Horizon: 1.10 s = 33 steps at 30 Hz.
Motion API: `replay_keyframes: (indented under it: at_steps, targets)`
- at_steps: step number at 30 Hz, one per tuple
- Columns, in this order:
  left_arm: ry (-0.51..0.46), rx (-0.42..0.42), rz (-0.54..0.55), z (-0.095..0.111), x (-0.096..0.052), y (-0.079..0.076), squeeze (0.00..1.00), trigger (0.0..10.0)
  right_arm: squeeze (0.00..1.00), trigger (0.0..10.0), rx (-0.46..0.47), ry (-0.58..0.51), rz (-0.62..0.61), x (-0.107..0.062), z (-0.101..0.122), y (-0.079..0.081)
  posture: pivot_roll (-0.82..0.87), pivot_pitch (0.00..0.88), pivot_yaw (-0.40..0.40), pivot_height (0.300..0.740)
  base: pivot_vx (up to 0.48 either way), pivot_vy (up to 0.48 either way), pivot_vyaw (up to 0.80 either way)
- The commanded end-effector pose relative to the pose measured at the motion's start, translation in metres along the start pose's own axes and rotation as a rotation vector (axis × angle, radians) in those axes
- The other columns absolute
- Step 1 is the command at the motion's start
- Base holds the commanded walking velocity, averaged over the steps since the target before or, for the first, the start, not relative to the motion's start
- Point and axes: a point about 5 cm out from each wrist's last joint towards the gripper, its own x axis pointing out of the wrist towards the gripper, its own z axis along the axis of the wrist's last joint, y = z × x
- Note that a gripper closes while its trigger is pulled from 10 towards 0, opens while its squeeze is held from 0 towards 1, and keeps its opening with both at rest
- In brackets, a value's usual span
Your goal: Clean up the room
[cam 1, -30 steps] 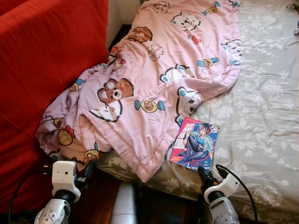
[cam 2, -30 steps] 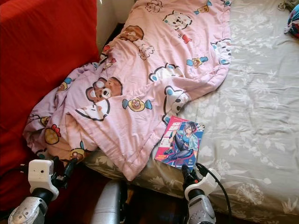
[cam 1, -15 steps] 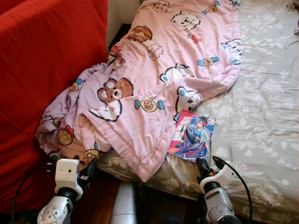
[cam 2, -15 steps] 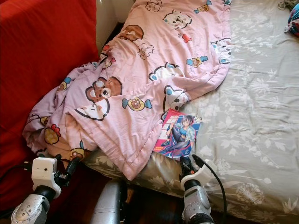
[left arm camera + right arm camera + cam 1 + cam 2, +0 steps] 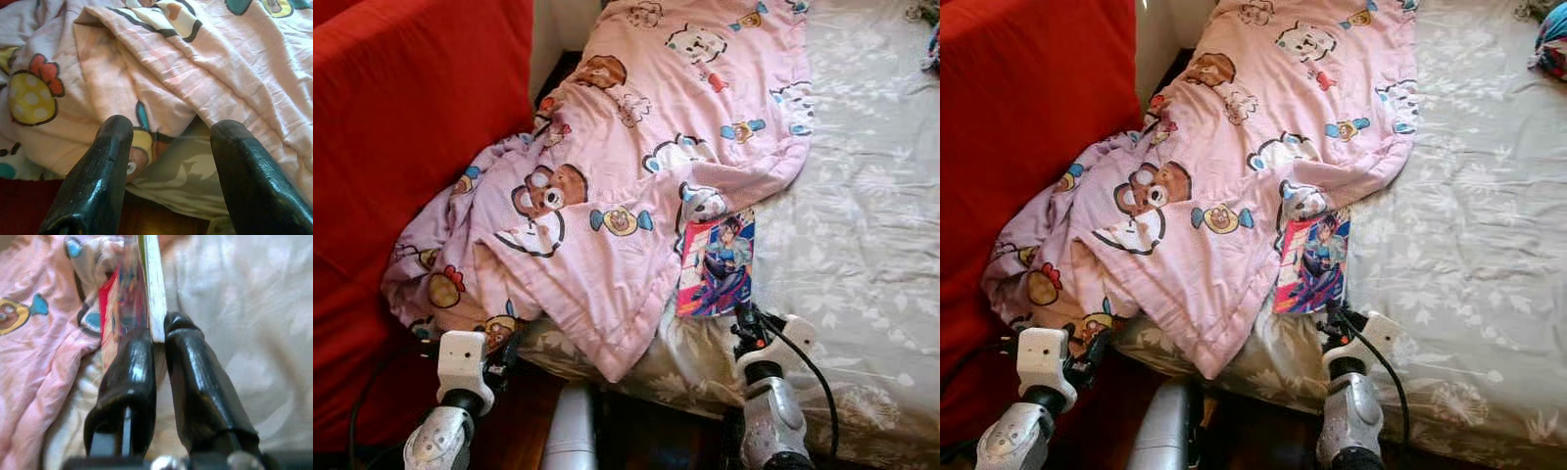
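At six o'clock on the gray bed [image 5: 862, 196], the right gripper [image 5: 159, 335] pinches a comic book [image 5: 717, 266] beside the pink blanket [image 5: 636, 166], while the left gripper [image 5: 168, 142] gapes wide.

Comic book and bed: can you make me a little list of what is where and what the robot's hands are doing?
comic book: near edge of bed, tipped up on its edge
right gripper: shut on comic book's lower edge
left gripper: open, apart from blanket
blanket: pink, cartoon animals, rumpled, hanging off bed edge
bed sheet: grey, floral
sofa: red, at robot's left
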Motion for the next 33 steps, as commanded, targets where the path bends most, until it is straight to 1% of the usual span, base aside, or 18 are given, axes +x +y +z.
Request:
replay_keyframes:
  at_steps: [1,4,5,6,7,13,14,17,26,33]
  targets:
    - [0.025,-0.005,0.020,-0.008,-0.002,0.001,0.00,10.0,0.00,0.0,-0.059,-0.059,0.040,0.001,0.011,0.006,0.11,0.142,0.048,0.613,0.000,0.000,0.00]
    - [0.020,-0.023,0.021,-0.009,0.003,-0.005,0.00,10.0,0.00,0.0,-0.069,-0.074,0.051,0.002,0.018,0.006,0.09,0.129,0.030,0.613,0.000,0.000,0.00]
    - [0.016,-0.039,0.025,-0.010,0.005,-0.008,0.00,10.0,0.00,0.0,-0.088,-0.065,0.056,0.001,0.019,0.006,0.08,0.119,0.018,0.613,0.000,0.000,0.00]
    - [0.011,-0.059,0.030,-0.011,0.006,-0.011,0.00,10.0,0.00,3.2,-0.113,-0.052,0.058,0.001,0.019,0.004,0.08,0.108,0.005,0.613,0.000,0.000,0.00]
    - [0.010,-0.065,0.032,-0.011,0.006,-0.013,0.00,10.0,0.00,10.0,-0.117,-0.046,0.059,0.001,0.019,0.004,0.08,0.106,0.001,0.613,0.000,0.000,0.00]
    - [0.012,-0.094,0.053,-0.017,0.007,-0.018,0.00,10.0,0.00,10.0,-0.151,-0.006,0.073,0.001,0.015,0.004,0.08,0.091,-0.035,0.613,0.000,0.000,0.00]
    - [0.012,-0.094,0.056,-0.017,0.007,-0.018,0.00,10.0,0.00,10.0,-0.151,-0.006,0.077,0.001,0.016,0.005,0.09,0.092,-0.038,0.618,0.000,0.000,0.00]
    - [0.008,-0.110,0.074,-0.019,0.008,-0.017,0.00,10.0,0.00,10.0,-0.189,0.020,0.070,0.003,0.017,0.006,0.08,0.100,-0.046,0.633,0.000,0.000,0.00]
    - [0.008,-0.113,0.095,-0.022,0.007,-0.016,0.00,10.0,0.00,10.0,-0.179,0.027,0.068,0.006,0.018,0.009,0.08,0.126,-0.046,0.683,0.000,0.000,0.00]
    - [-0.002,-0.117,0.093,-0.021,0.010,-0.017,0.00,10.0,0.00,10.0,-0.183,0.031,0.056,0.006,0.020,0.008,0.07,0.139,-0.045,0.723,0.000,0.000,0.00]
